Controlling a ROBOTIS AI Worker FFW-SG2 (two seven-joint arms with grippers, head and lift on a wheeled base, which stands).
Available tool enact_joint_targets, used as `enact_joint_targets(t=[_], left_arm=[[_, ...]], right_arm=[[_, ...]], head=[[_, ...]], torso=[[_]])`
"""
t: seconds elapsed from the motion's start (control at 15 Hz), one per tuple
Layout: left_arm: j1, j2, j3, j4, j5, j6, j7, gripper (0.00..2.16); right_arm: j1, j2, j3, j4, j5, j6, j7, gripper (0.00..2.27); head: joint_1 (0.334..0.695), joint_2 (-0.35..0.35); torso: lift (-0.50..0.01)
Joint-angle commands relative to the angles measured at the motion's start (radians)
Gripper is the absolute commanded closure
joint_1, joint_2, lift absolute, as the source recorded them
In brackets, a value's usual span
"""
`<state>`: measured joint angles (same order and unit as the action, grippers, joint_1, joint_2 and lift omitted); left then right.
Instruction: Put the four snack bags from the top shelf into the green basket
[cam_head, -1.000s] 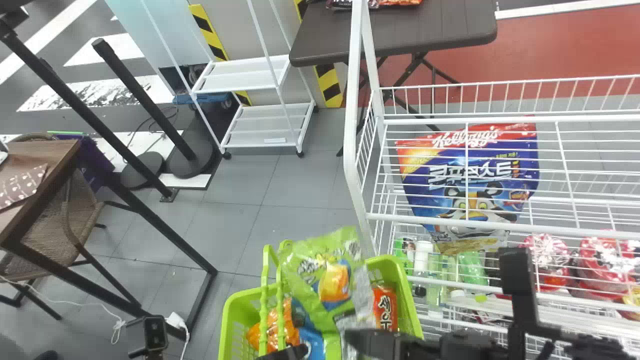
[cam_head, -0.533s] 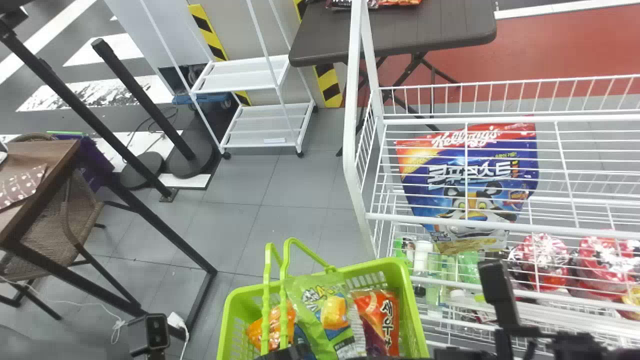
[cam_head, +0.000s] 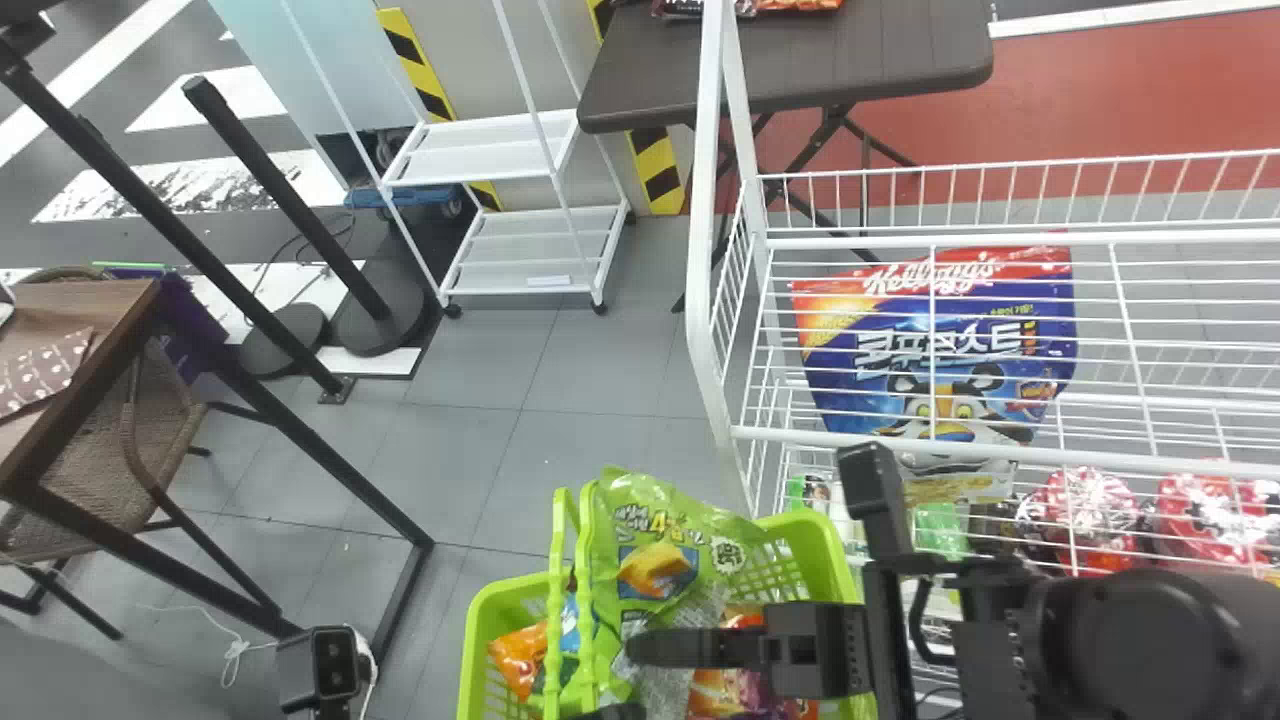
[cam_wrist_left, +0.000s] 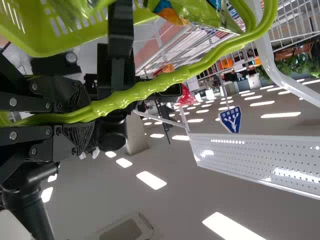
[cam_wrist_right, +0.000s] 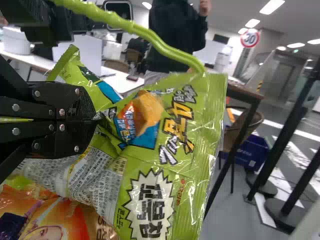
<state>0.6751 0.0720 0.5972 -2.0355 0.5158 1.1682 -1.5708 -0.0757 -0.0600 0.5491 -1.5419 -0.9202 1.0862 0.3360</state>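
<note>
a white wire rack (cam_head: 725, 300) stands ahead of you and to the right, with the green basket (cam_head: 488, 610) at its near left corner. inside the rack, behind the wire, sits a big blue-and-red bag (cam_head: 935, 350). above the basket, a green snack bag (cam_head: 655, 540) hangs tilted from your grip, overlapping the basket's rim in the head view. in the basket lie an orange snack bag (cam_head: 518, 660) on the left and a red-orange snack bag (cam_head: 745, 690) on the right. your right claw (cam_head: 640, 650) pinches the green bag, and your left claw (cam_head: 612, 712) is closed around the basket's handle (cam_wrist_left: 150, 87).
</note>
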Motion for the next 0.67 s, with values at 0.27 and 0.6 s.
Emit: enact_joint_targets(t=[0.27,0.6], left_arm=[[-0.005,0.002,-0.002,0.001,0.001,0.000,-0.010,2.15],[-0.008,0.003,0.006,0.009,0.001,-0.003,-0.010,2.15]], right_arm=[[-0.058,0.002,0.052,0.011,-0.005,0.211,-0.037,0.99],[0.022,-0.024,-0.106,-0.207,0.029,0.367,-0.043,0.06]], head=[[0.695,0.350],[0.695,0.350]], torso=[[0.000],[0.000]])
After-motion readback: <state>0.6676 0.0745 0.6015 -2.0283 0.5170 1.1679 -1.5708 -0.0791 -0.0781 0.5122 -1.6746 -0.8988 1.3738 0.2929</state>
